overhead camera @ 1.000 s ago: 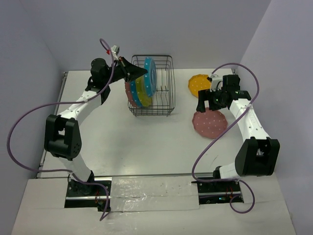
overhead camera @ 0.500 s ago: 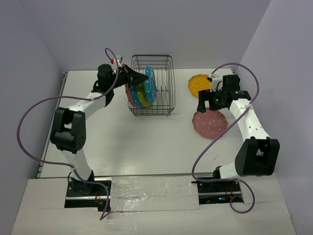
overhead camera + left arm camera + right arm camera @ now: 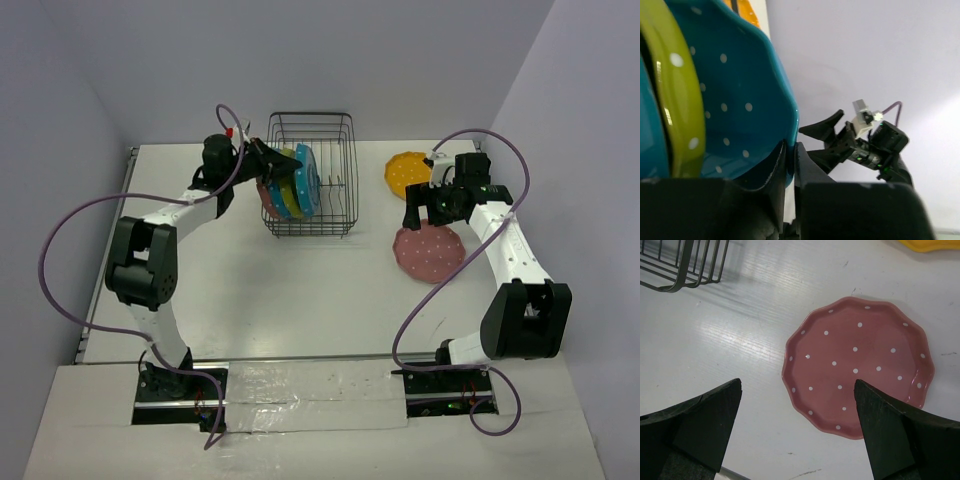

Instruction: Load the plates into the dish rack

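Lowered over the past second, the left gripper [image 3: 284, 166] has carried its teal-blue plate [image 3: 306, 180] down among the wires of the dish rack [image 3: 335, 190], which stands near the far edge of the desk [image 3: 300, 290], left of centre; the right arm has not shifted. From overhead, that plate stands on edge near the rack's middle beside a yellow-green plate [image 3: 287, 182], a second teal-blue plate [image 3: 283, 204] and a racked pink plate [image 3: 267, 196], while the right gripper [image 3: 416, 212] hovers near the right edge above a loose pink plate [image 3: 428, 252] lying flat, with an orange-yellow plate [image 3: 407, 172] flat toward the far right corner. On the left wrist camera, the left gripper [image 3: 790, 160] is clamped on the scalloped rim of the teal-blue plate [image 3: 740, 100], the yellow-green plate [image 3: 682, 100] close in front of it, to its left. On the right wrist camera, the right gripper [image 3: 796, 385] is spread wide with nothing between its fingers [image 3: 705, 420], above the near-left rim of the loose pink plate [image 3: 857, 367]; a corner of the dish rack [image 3: 685, 265] shows at upper left and a sliver of the orange-yellow plate [image 3: 927, 245] at upper right.
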You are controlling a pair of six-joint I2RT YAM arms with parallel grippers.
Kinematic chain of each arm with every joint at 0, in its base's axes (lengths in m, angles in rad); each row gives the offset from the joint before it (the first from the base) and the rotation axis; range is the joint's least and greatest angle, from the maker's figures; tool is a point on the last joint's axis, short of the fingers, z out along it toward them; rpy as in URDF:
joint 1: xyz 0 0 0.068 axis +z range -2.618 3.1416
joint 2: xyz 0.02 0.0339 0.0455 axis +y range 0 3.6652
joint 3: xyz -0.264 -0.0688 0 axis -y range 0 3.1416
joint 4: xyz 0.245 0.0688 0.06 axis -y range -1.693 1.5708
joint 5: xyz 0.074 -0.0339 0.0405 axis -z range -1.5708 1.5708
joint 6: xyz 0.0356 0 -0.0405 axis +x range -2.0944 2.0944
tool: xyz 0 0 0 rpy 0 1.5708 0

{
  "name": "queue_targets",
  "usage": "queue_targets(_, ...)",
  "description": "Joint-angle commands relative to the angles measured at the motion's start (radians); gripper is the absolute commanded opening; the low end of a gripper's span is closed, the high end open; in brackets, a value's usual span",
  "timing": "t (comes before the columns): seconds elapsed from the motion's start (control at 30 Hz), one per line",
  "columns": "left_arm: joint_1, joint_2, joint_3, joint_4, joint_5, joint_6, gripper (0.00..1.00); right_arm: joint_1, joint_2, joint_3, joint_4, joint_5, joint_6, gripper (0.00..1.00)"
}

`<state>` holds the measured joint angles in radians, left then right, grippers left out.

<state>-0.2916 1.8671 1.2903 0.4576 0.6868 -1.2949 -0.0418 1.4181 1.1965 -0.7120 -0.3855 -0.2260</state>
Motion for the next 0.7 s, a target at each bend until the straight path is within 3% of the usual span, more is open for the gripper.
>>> queue_targets(0.0, 0.011, -0.011, 0.104, 0.023, -0.033, 0.069, 0.16, 0.005, 0.004, 0.000, 0.017, 0.005, -0.012, 1.00)
queue_targets(0.1, 0.009, -0.016, 0.158, -0.072, -0.061, 0.144, 0.28, 0.006, 0.001, 0.000, 0.017, 0.007, -0.012, 1.00)
queue_targets(0.23, -0.006, -0.032, 0.262, -0.351, -0.197, 0.319, 0.44, 0.006, 0.005, 0.014, 0.013, 0.000, -0.006, 1.00)
queue_targets(0.37, -0.023, -0.045, 0.303, -0.450, -0.302, 0.394, 0.74, 0.006, 0.008, 0.032, 0.006, -0.003, -0.001, 1.00)
queue_targets(0.43, -0.027, -0.049, 0.322, -0.455, -0.322, 0.428, 0.97, 0.005, 0.008, 0.037, 0.005, -0.003, -0.001, 1.00)
queue_targets(0.67, -0.060, -0.046, 0.421, -0.553, -0.432, 0.555, 0.99, 0.006, 0.002, 0.032, 0.006, 0.002, 0.002, 1.00)
